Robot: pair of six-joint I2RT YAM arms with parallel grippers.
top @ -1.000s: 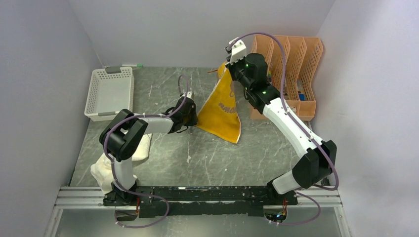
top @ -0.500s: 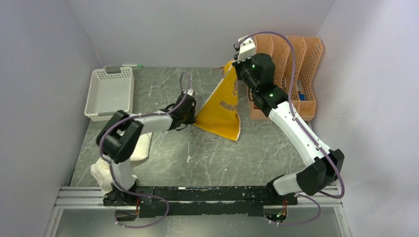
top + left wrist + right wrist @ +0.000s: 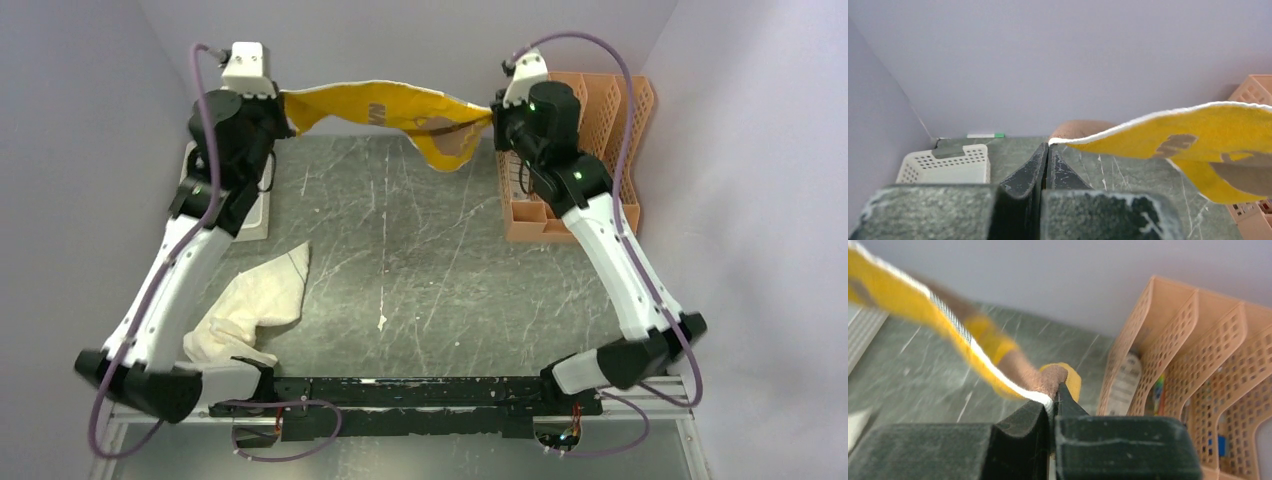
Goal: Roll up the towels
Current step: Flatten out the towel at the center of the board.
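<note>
Yellow towel (image 3: 375, 105): held in the air at 12 o'clock over the far edge of the desk (image 3: 430, 280). It is strung between the two arms, its top edge bowed upward in the middle, with a brown-patched flap hanging near the right end.
Left end effector (image 3: 1047, 150): closed on a pale-edged corner of the yellow towel. Only the very tip of the cloth is seen pinched in the left wrist view.
Right end effector (image 3: 1052, 401): closed on the opposite corner, where the cloth is bunched and folded over.
White towel (image 3: 255, 305): lying crumpled on the desk at 8 o'clock, gripped by neither arm and not yet rolled.
Slip risk: the thin left-hand pinch could be lost if the arms are drawn further apart, and that corner would drop.
Snag risk: the orange rack (image 3: 600, 110) stands at 2 o'clock, just beside the right end effector, and the hanging flap could be caught on its dividers.
Crease risk: if the cloth is lowered while bowed and folded, wrinkles would be laid in and a crooked roll could be expected.
Drag risk: the white towel lies near the left arm's lower link and could be swept aside by a low return.
</note>
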